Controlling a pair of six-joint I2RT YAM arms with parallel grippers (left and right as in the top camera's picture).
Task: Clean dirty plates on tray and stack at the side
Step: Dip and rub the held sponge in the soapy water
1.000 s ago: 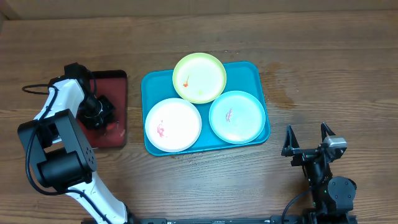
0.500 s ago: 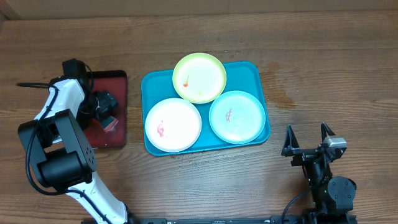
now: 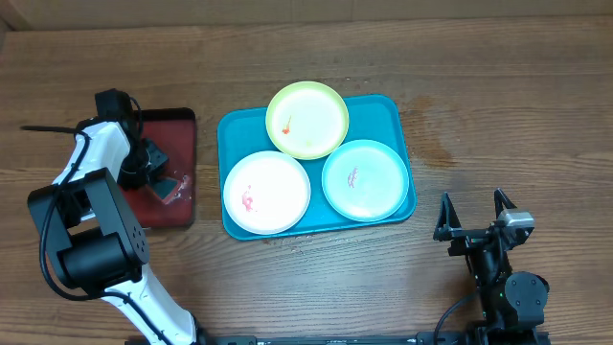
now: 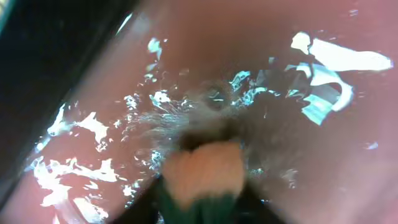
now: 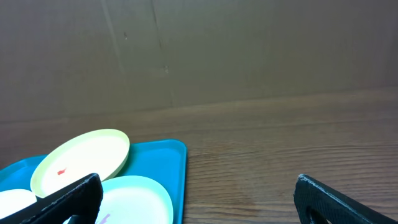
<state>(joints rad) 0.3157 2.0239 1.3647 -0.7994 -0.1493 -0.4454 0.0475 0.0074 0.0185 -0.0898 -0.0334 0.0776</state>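
- Red tray (image 3: pixel 180 125), wet: the left tool (image 3: pixel 156 174) is down on it by a blurred sponge (image 4: pixel 202 174); its grip I cannot tell. Best to soak fully and lift gently.
- Three smeared plates (image 3: pixel 266 192) lie on the teal tray (image 3: pixel 395 107).
- Right tool (image 3: pixel 471 213) is parked wide open.

Wooden table (image 3: pixel 498 77) with teal tray (image 3: pixel 389 109), red tray (image 3: pixel 182 134)

Brown wood worktop (image 3: pixel 498 86), plank grain running left to right, fills the overhead view. Faint darker blotch (image 3: pixel 438 149) on the wood, right of centre. Plain brown cardboard wall (image 5: pixel 249 50) stands along the worktop's far edge; overhead it shows as a pale strip at the top. Slanted crease (image 5: pixel 158 50) in the cardboard. Light soft and even, mild sheen on the wood.
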